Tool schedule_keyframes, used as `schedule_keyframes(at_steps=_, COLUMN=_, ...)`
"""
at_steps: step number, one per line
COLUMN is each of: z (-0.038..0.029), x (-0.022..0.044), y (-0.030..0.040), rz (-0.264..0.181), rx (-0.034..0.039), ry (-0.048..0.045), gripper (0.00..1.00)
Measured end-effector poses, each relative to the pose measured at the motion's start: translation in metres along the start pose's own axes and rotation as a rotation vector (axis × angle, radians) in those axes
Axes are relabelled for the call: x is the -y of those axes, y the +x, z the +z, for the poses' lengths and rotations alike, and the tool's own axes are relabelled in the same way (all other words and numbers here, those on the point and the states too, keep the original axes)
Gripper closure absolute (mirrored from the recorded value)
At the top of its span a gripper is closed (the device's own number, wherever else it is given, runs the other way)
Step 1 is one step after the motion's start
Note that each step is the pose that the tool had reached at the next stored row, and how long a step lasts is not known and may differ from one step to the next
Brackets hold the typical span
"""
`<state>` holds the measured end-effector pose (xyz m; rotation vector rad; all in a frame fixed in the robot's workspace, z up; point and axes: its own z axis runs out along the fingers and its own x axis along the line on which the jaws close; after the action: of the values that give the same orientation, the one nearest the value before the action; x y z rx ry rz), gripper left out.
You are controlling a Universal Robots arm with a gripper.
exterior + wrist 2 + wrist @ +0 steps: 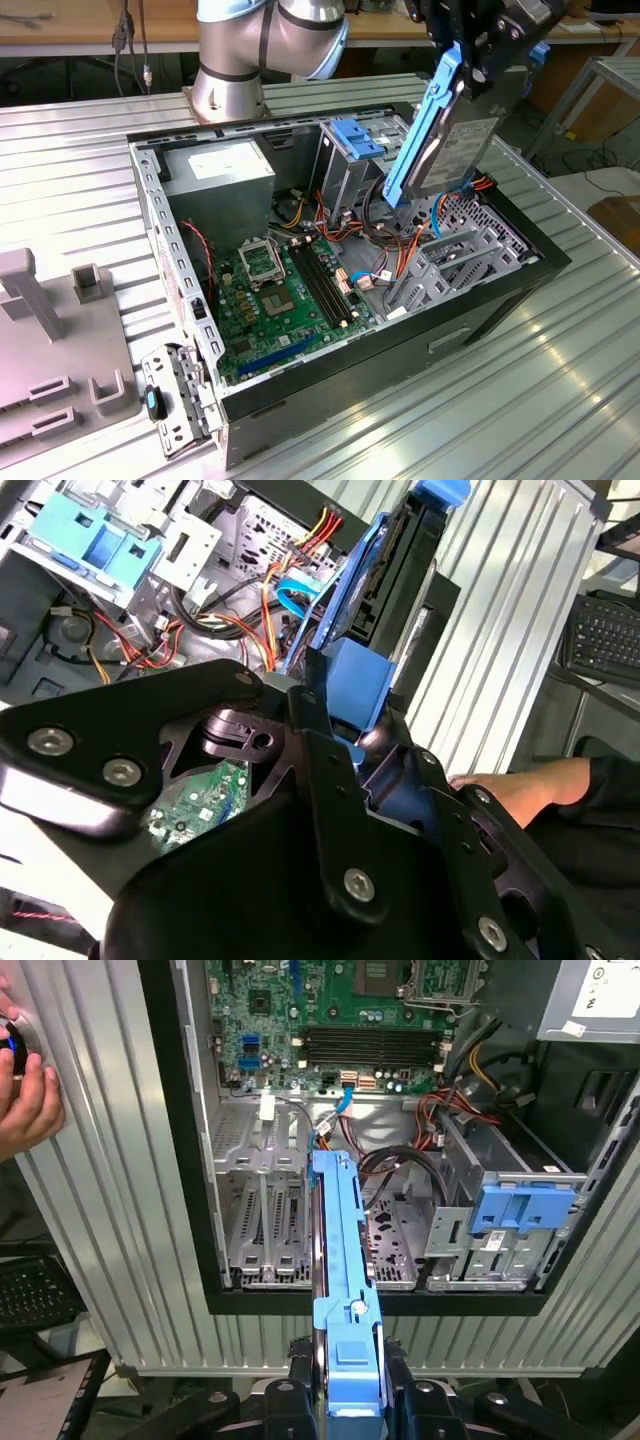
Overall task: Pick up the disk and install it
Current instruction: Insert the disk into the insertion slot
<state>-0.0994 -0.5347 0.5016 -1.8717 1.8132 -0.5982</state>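
Exterior view: shows the gripper (468,62) clenched on the upper end of the disk (452,150), grasping it across its blue side rails. Holds it on edge and tilted, up in the air over the open computer case (470,320), near the case's far corner on the exterior view's right, lower end pointing down toward the orange cables (405,245). Cannot tell whether that end touches anything. Places the case on the ribbed metal table (560,400), with the motherboard (270,300) along its floor, the grey power supply (222,175) in the far corner on the exterior view's left and the blue-topped drive cage (355,140) at the far wall, just beside the disk's lower end. Second wrist view: looks past the black fingers (325,770) pinching the disk (350,670) by its blue rail, with the drive cage (95,540) and a tangle of cables (200,630) beyond, and catches a person's hand (510,790) on the table just outside the case, a keyboard (605,640) farther off. First wrist view: sights straight along the disk (340,1250), seen edge-on and gripped at its near end by the gripper (345,1405), above the case's metal bays (265,1220) between the near wall and the motherboard (350,1020); has the drive cage (520,1210) off to one side, well apart from the hand (25,1100) on the table beside the case.
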Motion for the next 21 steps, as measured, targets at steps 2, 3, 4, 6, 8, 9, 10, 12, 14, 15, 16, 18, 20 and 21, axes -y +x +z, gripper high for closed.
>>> schedule_keyframes(at_steps=2, z=0.0096, x=-0.0069, y=0.0070, rz=-0.001, rx=-0.0007, ry=0.0346, gripper=0.63)
schedule_keyframes(at_steps=3, z=0.0135, x=-0.0092, y=0.0073, rz=-0.001, rx=-0.0007, ry=0.0346, gripper=0.63)
schedule_keyframes(at_steps=4, z=0.0149, x=-0.0100, y=0.0075, rz=-0.001, rx=-0.0007, ry=0.0345, gripper=0.63)
schedule_keyframes(at_steps=6, z=0.0178, x=-0.0118, y=0.0078, rz=-0.001, rx=-0.0008, ry=0.0345, gripper=0.63)
schedule_keyframes(at_steps=8, z=0.0204, x=-0.0136, y=0.0080, rz=-0.001, rx=-0.0008, ry=0.0345, gripper=0.63)
schedule_keyframes(at_steps=9, z=0.0213, x=-0.0142, y=0.0081, rz=-0.001, rx=-0.0007, ry=0.0346, gripper=0.63)
schedule_keyframes(at_steps=10, z=0.0219, x=-0.0146, y=0.0081, rz=-0.001, rx=-0.0006, ry=0.0346, gripper=0.63)
schedule_keyframes(at_steps=12, z=0.0227, x=-0.0148, y=0.0081, rz=-0.001, rx=-0.0008, ry=0.0345, gripper=0.63)
schedule_keyframes(at_steps=14, z=0.0231, x=-0.0151, y=0.0081, rz=-0.001, rx=-0.0007, ry=0.0346, gripper=0.63)
schedule_keyframes(at_steps=15, z=0.0236, x=-0.0150, y=0.0081, rz=-0.001, rx=-0.0007, ry=0.0346, gripper=0.63)
schedule_keyframes(at_steps=16, z=0.0241, x=-0.0145, y=0.0081, rz=-0.001, rx=-0.0008, ry=0.0344, gripper=0.63)
schedule_keyframes(at_steps=18, z=0.0267, x=-0.0126, y=0.0082, rz=-0.001, rx=-0.0008, ry=0.0346, gripper=0.63)
schedule_keyframes(at_steps=20, z=0.0293, x=-0.0121, y=0.0085, rz=-0.001, rx=-0.0006, ry=0.0346, gripper=0.63)
schedule_keyframes(at_steps=21, z=0.0304, x=-0.0123, y=0.0088, rz=-0.001, rx=-0.0006, ry=0.0346, gripper=0.63)
